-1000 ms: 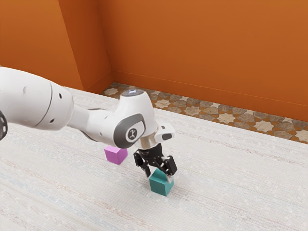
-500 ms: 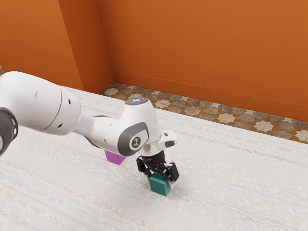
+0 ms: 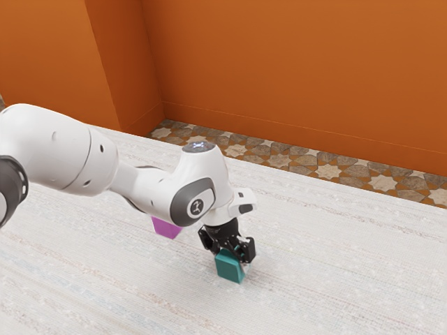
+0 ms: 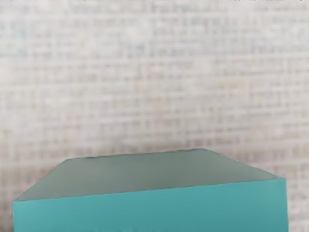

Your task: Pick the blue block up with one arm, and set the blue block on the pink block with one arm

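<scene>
- Jaws were closed on the blue block (image 3: 229,266): in the exterior view the two black fingers (image 3: 241,250) pressed its upper part from two sides.
- The blue block, teal in colour, was low at the pale woven surface (image 3: 335,265); whether it was lifted from it could not be told.
- In the wrist view the blue block (image 4: 149,193) was just under the hand, with its darker top face and one bright side face turned to the camera.
- The pink block (image 3: 166,227) lay on the surface toward the exterior view's left of the blue block, apart from it and partly hidden behind the white arm (image 3: 140,185).
- The arm came in from the exterior view's left and bent down over the blue block.
- Behind the surface there was a patterned tile floor (image 3: 328,167) and an orange wall (image 3: 314,70).
</scene>
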`<state>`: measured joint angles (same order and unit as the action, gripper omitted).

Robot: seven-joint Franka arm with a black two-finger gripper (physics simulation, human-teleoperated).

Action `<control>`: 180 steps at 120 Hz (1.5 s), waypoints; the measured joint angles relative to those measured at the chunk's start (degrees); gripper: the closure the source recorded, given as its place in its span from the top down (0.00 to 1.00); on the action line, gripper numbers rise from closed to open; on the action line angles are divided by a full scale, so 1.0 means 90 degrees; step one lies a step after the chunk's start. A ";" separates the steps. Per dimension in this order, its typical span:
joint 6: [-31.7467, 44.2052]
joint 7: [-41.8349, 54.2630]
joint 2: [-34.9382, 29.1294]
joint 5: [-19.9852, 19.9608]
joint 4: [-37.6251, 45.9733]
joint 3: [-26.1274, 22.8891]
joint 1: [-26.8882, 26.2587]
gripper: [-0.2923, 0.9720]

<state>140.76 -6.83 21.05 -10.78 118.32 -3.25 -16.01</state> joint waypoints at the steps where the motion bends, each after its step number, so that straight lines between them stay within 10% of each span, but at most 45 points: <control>1: 0.0000 -0.0002 0.0000 0.0006 0.0000 0.0000 0.0000 0.56; 33: 0.0008 -0.0134 -0.0593 0.0596 0.0001 0.0062 0.0085 0.51; 74: -0.0362 -0.0291 -0.1995 0.1151 0.0796 0.0099 0.1960 0.53; 180: -0.0467 -0.0081 -0.0627 0.1710 -0.0376 -0.0256 0.2632 0.52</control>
<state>136.55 -7.56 15.41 4.61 114.94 -5.56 7.68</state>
